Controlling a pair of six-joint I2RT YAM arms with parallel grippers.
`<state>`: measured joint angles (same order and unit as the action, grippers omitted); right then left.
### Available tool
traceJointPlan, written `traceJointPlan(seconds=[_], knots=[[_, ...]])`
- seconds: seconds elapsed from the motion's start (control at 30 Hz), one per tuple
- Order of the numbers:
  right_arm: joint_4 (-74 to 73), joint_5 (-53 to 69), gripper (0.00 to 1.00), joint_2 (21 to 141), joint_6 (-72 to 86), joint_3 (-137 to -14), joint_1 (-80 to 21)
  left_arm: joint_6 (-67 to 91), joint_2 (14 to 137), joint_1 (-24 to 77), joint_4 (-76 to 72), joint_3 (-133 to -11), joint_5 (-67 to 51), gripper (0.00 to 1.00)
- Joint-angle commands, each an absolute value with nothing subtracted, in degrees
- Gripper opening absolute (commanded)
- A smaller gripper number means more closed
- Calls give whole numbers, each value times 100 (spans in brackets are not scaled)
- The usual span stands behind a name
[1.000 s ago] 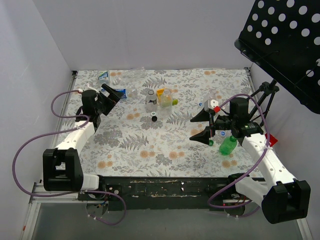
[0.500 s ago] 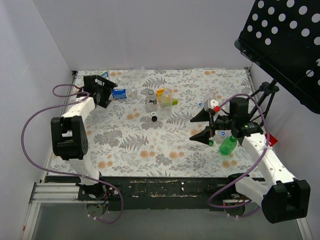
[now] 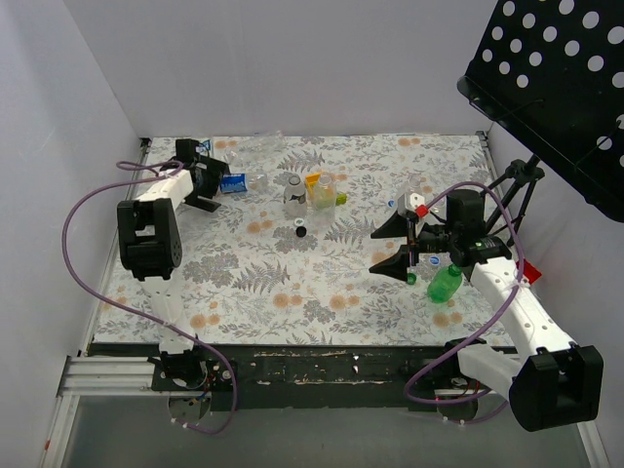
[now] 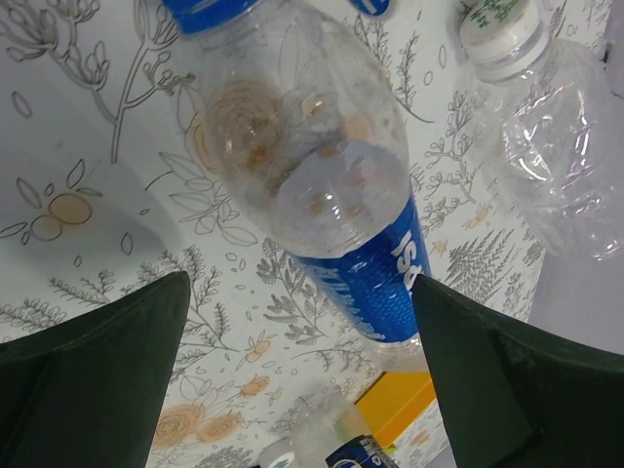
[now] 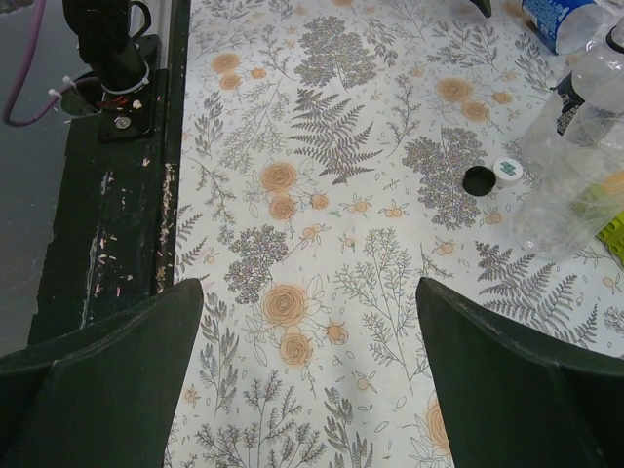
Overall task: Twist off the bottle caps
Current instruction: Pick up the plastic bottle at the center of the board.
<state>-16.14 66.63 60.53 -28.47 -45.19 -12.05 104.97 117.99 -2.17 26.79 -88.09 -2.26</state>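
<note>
A clear bottle with a blue label (image 4: 331,185) and a blue cap (image 4: 210,10) lies on the floral table at the far left (image 3: 234,182). My left gripper (image 4: 300,292) is open, its jaws on either side of the bottle's base end without closing on it; it also shows in the top view (image 3: 208,185). A second clear bottle (image 4: 556,146) with a white cap (image 4: 502,24) lies beside it. My right gripper (image 3: 390,246) is open and empty over bare table (image 5: 310,292). A green bottle (image 3: 446,283) lies by the right arm.
A clear bottle (image 3: 294,195) and a yellowish bottle (image 3: 322,192) stand mid-table, with loose black (image 5: 479,179) and white (image 5: 507,170) caps near them. A yellow object (image 4: 409,405) lies beyond the left jaws. A black perforated stand (image 3: 556,78) rises at the right.
The left arm has swung back toward the far left corner and its open gripper has come up to the blue-labelled bottle. The right arm has not moved.
</note>
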Motion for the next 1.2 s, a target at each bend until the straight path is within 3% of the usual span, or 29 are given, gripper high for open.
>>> traceJointPlan(seconds=[0.0,0.3,0.53,0.67,0.97,1.17], knots=[[-1450,6820,98,6064,-2821,-4597,-1187,10714,11935,-211,2839,-9219,-114,98],[-1441,6829,98,6021,-2812,-4570,-1178,10994,12295,-185,2909,-9501,-185,98],[-1415,6847,98,5959,-2786,-4518,-1186,11180,12743,-88,3874,-10308,351,98],[-1398,6847,98,5933,-2786,-4491,-1178,11232,12858,-88,4315,-10485,658,95],[-1389,6864,98,5871,-2777,-4456,-1169,11276,12665,114,4359,-10090,861,76],[-1380,6864,98,5845,-2777,-4456,-1160,11233,11990,114,4132,-9134,826,74]])
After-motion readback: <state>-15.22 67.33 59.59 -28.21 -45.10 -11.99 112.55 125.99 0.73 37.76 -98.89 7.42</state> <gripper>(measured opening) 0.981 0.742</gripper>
